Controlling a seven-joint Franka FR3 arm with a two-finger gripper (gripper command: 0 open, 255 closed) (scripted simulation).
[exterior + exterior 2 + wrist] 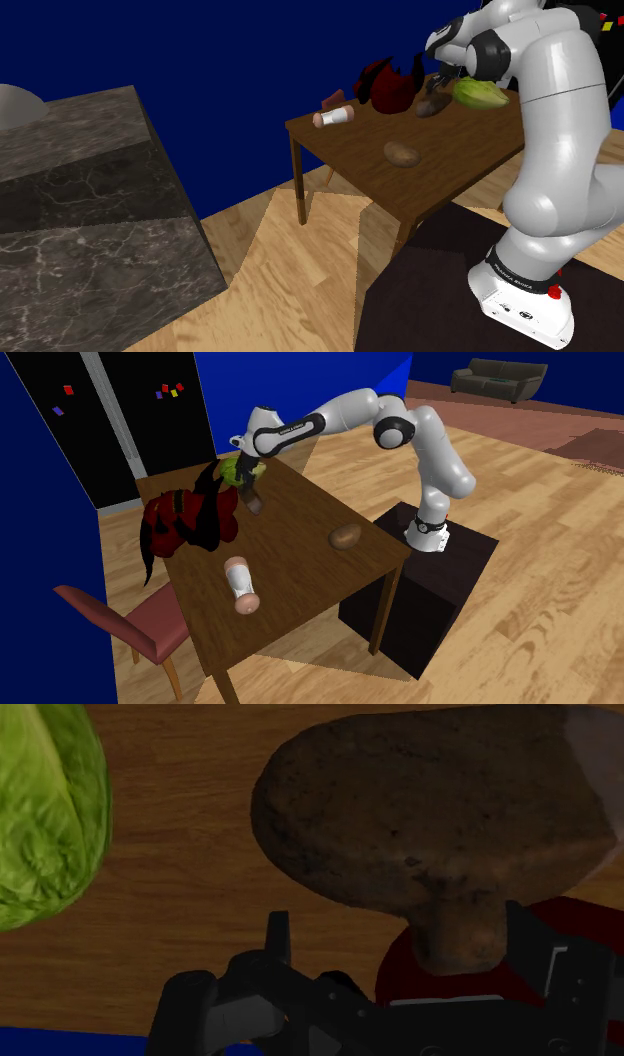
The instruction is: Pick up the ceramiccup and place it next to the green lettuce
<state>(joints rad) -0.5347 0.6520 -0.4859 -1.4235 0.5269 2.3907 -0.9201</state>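
One brown cup (430, 814), partly cut off, crowds the tool (404, 922) near the lettuce (45, 814); whether it's gripped, I cannot tell.

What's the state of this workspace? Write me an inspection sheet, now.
Surface: brown wooden table, standing on a wood floor.
Job's things: brown speckled cup beside the green lettuce, a gap of bare table between them.
Clutter: dark red and black figure; pale cylinder lying on its side; brown potato-like lump.
End effector: right at the cup; grip cannot be judged.
Cables: nothing seen.
Surroundings: red chair, marble-patterned counter, blue wall, dark sofa.
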